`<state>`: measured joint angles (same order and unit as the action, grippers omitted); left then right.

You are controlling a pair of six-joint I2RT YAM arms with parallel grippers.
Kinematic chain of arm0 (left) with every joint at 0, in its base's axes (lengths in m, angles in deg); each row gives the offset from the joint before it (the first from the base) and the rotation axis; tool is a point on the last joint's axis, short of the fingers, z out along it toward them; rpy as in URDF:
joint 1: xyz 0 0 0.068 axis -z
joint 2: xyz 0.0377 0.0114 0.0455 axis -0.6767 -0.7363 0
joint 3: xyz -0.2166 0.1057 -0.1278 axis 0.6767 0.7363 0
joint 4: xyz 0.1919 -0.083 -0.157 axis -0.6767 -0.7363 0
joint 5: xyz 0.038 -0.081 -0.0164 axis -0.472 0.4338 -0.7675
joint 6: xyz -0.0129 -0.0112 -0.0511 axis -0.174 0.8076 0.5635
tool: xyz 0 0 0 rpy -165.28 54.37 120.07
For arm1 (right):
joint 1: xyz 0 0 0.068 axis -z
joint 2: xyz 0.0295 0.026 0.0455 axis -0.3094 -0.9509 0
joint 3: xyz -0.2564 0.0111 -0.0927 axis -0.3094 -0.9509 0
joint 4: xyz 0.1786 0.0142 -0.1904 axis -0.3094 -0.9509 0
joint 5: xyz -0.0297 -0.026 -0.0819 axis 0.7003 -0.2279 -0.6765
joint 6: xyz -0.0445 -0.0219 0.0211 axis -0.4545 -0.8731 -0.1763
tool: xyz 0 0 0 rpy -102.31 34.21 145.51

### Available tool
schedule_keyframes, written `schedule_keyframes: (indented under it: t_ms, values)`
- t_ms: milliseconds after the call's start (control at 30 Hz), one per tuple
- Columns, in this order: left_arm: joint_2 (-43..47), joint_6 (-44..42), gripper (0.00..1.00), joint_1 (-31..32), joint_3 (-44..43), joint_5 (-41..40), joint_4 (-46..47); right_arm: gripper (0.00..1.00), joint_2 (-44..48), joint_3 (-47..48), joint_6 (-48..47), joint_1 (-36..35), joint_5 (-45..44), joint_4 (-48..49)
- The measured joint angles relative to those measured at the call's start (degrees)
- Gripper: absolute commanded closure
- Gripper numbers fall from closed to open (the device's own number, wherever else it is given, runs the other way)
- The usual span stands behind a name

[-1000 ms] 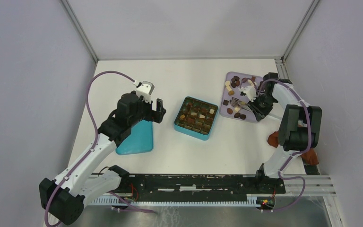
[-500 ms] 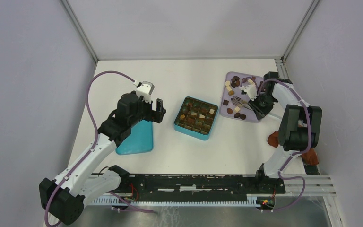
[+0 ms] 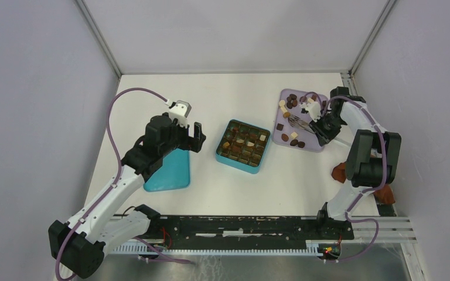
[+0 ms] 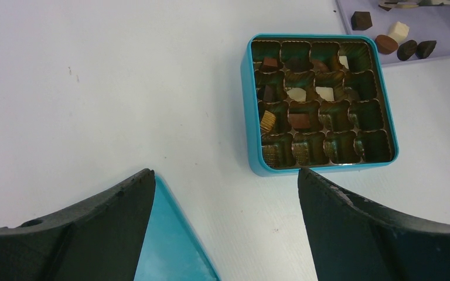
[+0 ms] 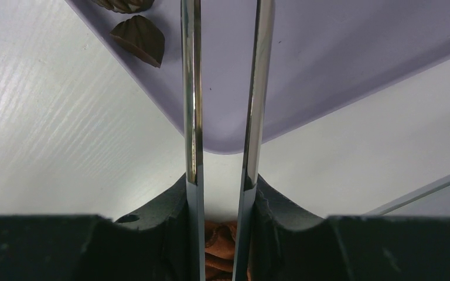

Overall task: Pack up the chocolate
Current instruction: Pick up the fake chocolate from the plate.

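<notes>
Several cells of the box (image 4: pixel 246 105) at mid-table already hold chocolate (image 4: pixel 298 120), but others look empty, so I judge the packing partly done. More pieces lie loose on the tray (image 5: pixel 351 52) at the far right.

The right gripper (image 5: pixel 220 196) is clamped on the tongs (image 5: pixel 192 88). Their two blades stand apart over the tray. Nothing shows between them, though their tips are out of the wrist view. One dark ribbed piece (image 5: pixel 140 37) lies on the tray just left of the blades.

The left gripper (image 4: pixel 225 175) hangs with its jaws wide apart, holding nothing. It is above the lid (image 4: pixel 173 252), to the near left of the box.

The step in hand looks like picking the next piece from the tray. That calls for lowering the tongs so the blades straddle one piece. They must then squeeze enough to lift it without letting it slip, and carry it left to a free cell.
</notes>
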<state>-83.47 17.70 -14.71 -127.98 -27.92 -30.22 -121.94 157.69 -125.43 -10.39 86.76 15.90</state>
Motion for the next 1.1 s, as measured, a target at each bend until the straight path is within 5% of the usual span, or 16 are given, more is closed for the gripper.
schedule_keyframes:
  t_ms: [567,1100]
  values:
    - [0.00,-0.02,0.04,0.00,0.00,0.00,0.00,1.00,5.57,9.18,-0.24,-0.92,12.28,-7.56]
    - [0.00,0.00,0.04,0.00,0.00,-0.02,0.00,1.00,14.71,0.76,-1.99,-17.90,22.77,-12.96]
